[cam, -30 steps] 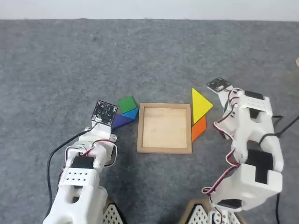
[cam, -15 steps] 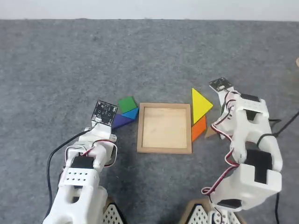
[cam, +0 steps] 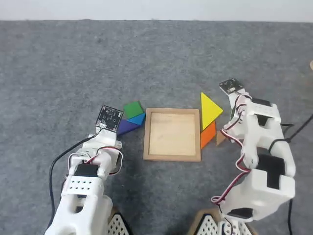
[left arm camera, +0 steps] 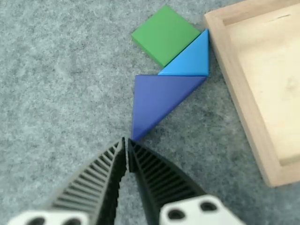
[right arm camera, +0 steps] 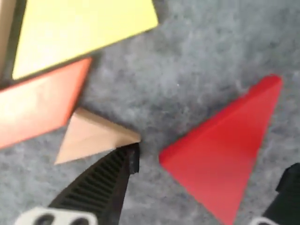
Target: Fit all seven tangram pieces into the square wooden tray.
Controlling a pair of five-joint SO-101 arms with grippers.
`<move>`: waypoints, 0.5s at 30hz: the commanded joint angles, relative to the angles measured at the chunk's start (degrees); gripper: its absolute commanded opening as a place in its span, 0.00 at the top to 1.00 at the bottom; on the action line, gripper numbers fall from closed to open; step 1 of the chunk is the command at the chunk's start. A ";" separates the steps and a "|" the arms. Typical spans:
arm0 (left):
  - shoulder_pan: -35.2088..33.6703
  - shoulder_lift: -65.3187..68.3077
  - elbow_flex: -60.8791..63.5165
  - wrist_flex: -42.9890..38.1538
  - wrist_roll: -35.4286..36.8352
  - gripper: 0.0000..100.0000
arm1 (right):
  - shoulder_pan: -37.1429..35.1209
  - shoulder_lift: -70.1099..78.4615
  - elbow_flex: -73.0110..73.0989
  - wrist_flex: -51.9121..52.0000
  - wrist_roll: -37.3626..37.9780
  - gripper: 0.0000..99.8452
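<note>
- High view: a grey felt surface (cam: 68,63) covered the table, with a strip of pale wall (cam: 156,9) behind it. The square wooden tray (cam: 147,134) lay empty at the centre. A green square (cam: 132,108), blue triangle (cam: 138,118) and indigo triangle (cam: 125,128) lay clustered off one side. A yellow triangle (cam: 209,110), orange piece (cam: 207,134) and small tan triangle (cam: 220,139) lay off the other. The left arm (cam: 88,181) stood near the first cluster and the right arm (cam: 261,147) near the second.
- Left wrist view: the left gripper (left arm camera: 125,146) was closed on nothing, its tips just at the indigo triangle's corner.
- Right wrist view: the right gripper (right arm camera: 211,169) was wide open. A red triangle (right arm camera: 225,150) lay ungripped on the felt between its fingers, and one fingertip (right arm camera: 133,158) sat just beside the tan triangle's corner.
</note>
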 commanded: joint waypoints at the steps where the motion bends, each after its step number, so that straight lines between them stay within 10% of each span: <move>1: 0.00 0.09 -2.42 -0.88 0.09 0.99 | 0.75 1.36 -3.60 2.07 -0.70 0.55; 15: 0.00 0.09 -2.42 -0.88 0.09 0.99 | 2.24 1.54 -4.04 3.30 -0.26 0.87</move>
